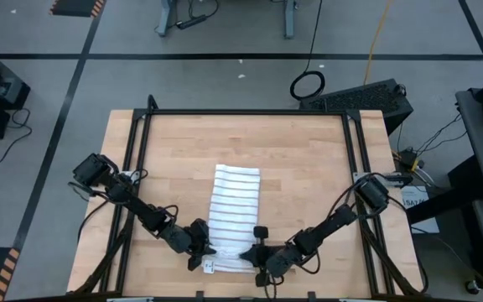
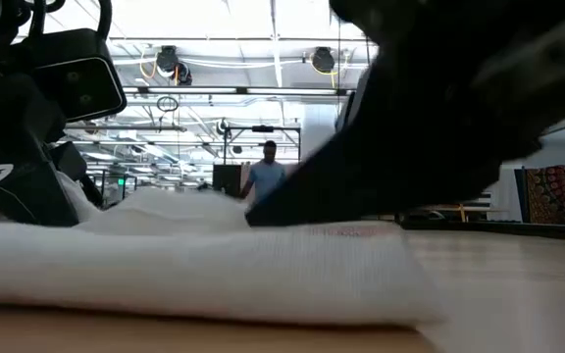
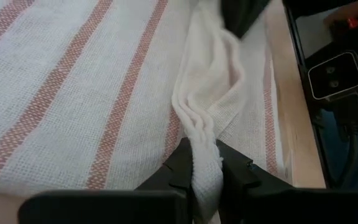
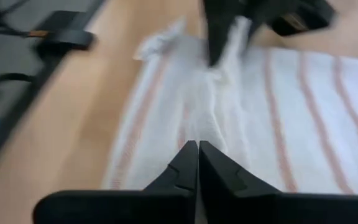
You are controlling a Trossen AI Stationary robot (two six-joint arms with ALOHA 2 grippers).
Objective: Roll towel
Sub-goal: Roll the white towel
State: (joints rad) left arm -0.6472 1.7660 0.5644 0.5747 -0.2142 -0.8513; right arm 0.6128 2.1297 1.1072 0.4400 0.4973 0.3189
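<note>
Lying flat on the counter (image 1: 309, 159), the striped towel (image 1: 235, 201) has its near edge pinched by the left gripper (image 3: 205, 177); the right gripper (image 4: 198, 163) fingers meet with nothing between them. Only the low view shows a person (image 2: 266, 175) standing far behind.

Your right gripper (image 4: 197, 163) sits at the bottom centre of the frame with its two dark fingers (image 4: 180, 168) pressed flat together, tips pointing up the picture. No cloth shows between them. Just past the tips lies the towel (image 4: 303, 118), white with faint reddish stripes, filling the centre and right of the frame. A bunched ridge of its fabric (image 4: 225, 93) runs up the middle from near your fingertips toward the top. At top centre the other arm's gripper (image 4: 219, 31) comes down onto that ridge. Bare wooden table (image 4: 67, 137) fills the left side, and a pale tag-like corner (image 4: 157, 40) sticks out at the towel's upper left.
</note>
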